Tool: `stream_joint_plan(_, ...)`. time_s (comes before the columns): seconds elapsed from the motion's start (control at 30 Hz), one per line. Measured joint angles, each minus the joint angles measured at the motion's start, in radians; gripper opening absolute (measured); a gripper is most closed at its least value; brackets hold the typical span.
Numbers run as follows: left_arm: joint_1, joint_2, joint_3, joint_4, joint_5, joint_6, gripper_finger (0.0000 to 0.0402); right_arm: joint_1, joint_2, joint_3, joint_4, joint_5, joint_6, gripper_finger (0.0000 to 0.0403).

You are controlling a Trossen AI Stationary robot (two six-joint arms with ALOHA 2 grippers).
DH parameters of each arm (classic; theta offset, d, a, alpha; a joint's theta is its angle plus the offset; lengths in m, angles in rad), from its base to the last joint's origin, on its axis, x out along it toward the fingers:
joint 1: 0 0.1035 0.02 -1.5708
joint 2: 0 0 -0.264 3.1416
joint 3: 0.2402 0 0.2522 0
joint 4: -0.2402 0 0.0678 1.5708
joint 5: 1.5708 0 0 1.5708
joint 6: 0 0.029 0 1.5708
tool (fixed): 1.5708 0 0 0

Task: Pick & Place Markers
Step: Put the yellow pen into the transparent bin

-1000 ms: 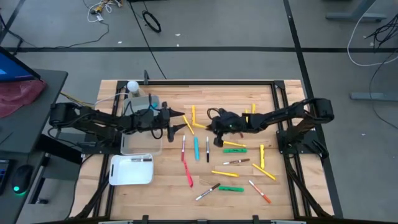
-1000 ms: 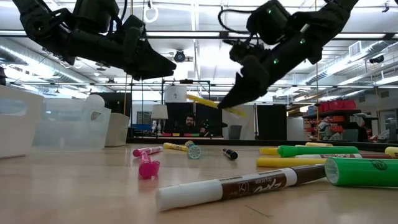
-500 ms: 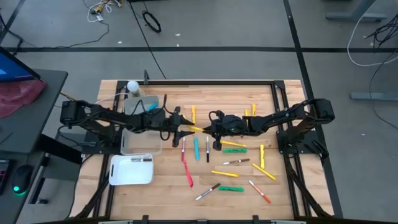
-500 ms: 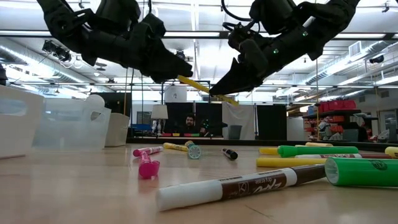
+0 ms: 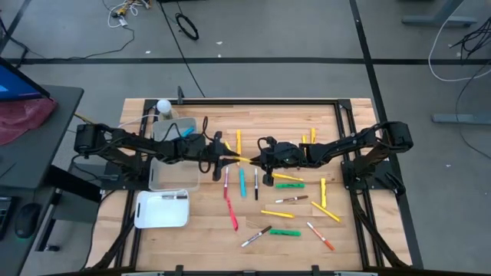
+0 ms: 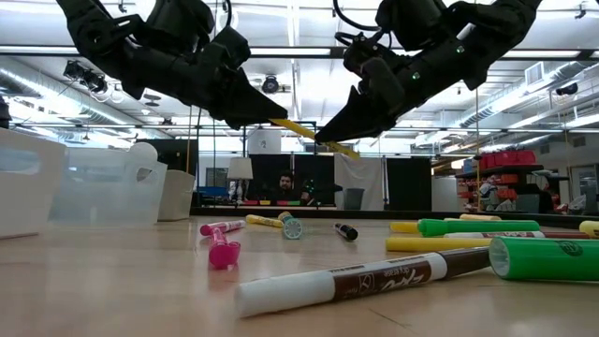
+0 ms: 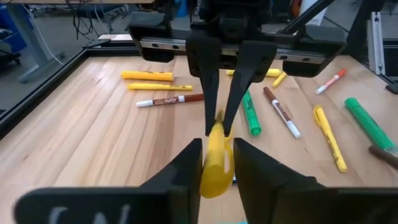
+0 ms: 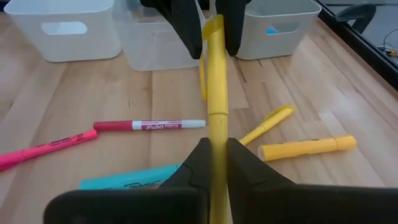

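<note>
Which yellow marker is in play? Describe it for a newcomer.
Look above the table centre, where the two arms meet. Between the left pincer and right pincer hangs a yellow marker, gripped at both ends. It alone is off the wood.

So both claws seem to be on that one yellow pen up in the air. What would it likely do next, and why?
Probably the right gripper lets go. The yellow marker hangs above the table between both arms: the right gripper is shut on one end, and the left gripper has its fingers around the other end. Once the left grip looks firm, releasing the right would let the left arm carry it toward the bins.
</note>
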Motion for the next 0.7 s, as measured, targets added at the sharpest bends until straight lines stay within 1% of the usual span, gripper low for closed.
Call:
stream_joint_plan(0.1,-0.001,0.000,0.000,-0.004,0.004,-0.001,0.0068,0.001,0.000,0.000,-0.001,-0.001,-0.003,0.0020)
stream_joint_plan(0.17,0.000,0.000,0.000,-0.010,0.004,-0.013,0.0071,0.000,0.000,0.000,-0.001,-0.001,-0.003,0.0020)
stream_joint_plan(0.23,0.001,0.000,0.000,-0.013,0.020,-0.026,0.0091,0.001,0.000,0.000,-0.001,-0.003,-0.001,0.0020)
stream_joint_plan(0.33,0.003,0.000,0.000,-0.029,0.045,-0.032,0.0141,0.000,0.000,0.000,0.001,0.001,0.005,0.0020)
stream_joint_plan(0.43,0.003,0.000,0.000,-0.039,0.039,-0.032,0.0186,0.000,0.000,0.000,0.002,0.003,0.005,0.0020)
stream_joint_plan(0.5,0.002,0.000,0.000,-0.043,0.034,-0.028,0.0203,0.000,0.000,0.000,0.003,0.003,0.005,0.0020)
stream_joint_plan(0.6,0.002,0.000,0.000,-0.039,0.033,-0.028,0.0202,0.000,0.000,0.001,0.003,0.003,0.005,0.0020)
stream_joint_plan(0.7,0.003,0.000,0.000,-0.038,0.031,-0.027,0.0175,0.000,0.000,0.001,0.002,0.003,0.004,0.0020)
